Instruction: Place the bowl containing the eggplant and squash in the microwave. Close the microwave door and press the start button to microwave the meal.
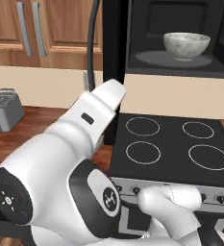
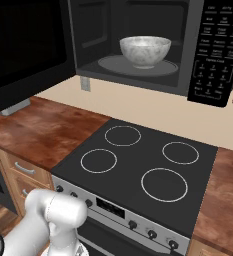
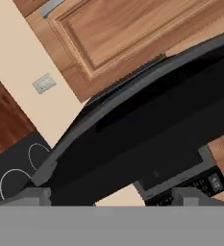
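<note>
A simulated kitchen with wood cabinets, a wooden worktop (image 2: 48, 132) and a black stove (image 2: 138, 170). At the left, the microwave door (image 3: 147, 129) stands swung open, its curved grey handle facing the hand camera. To the right, the bowl (image 2: 145, 51) already sits on the turntable inside the microwave (image 2: 138, 30); its contents cannot be made out. Closing the door and pressing start remain. The gripper (image 3: 111, 197) has its fingers spread wide, holding nothing, close to the door.
</note>
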You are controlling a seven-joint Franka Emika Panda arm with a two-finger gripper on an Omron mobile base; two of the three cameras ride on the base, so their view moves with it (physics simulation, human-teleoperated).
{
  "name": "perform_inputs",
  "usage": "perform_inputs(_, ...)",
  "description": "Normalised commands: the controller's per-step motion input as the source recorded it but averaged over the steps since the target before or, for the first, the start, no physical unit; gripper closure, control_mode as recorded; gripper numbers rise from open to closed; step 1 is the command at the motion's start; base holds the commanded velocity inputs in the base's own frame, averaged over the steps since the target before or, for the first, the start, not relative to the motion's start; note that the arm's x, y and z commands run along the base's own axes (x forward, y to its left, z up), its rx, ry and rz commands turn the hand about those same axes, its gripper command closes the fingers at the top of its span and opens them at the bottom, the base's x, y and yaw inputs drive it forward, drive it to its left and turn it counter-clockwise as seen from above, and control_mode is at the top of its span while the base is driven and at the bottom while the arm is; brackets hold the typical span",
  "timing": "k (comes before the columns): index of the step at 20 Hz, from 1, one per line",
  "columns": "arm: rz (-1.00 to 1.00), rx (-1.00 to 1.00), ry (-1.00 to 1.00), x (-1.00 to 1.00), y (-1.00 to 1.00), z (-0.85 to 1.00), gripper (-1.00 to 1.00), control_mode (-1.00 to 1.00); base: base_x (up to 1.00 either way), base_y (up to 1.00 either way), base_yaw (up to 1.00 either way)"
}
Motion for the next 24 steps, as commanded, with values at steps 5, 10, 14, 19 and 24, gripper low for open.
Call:
perform_inputs(5,0.0,-0.2,-0.11,0.28,0.72,-0.65,-1.0,-1.0,0.0,0.0,0.0)
perform_inputs(10,0.0,-0.09,-0.06,0.47,0.66,-0.13,-1.0,-1.0,0.0,0.0,0.0)
perform_inputs(14,-0.07,-0.05,0.0,0.56,0.59,0.0,-1.0,-1.0,0.0,0.0,0.0)
perform_inputs(19,-0.15,-0.01,0.0,0.63,0.19,0.0,-1.0,-1.0,0.0,0.0,0.0)
perform_inputs(24,-0.25,-0.02,0.0,0.72,0.0,0.0,-1.0,-1.0,0.0,0.0,0.0)
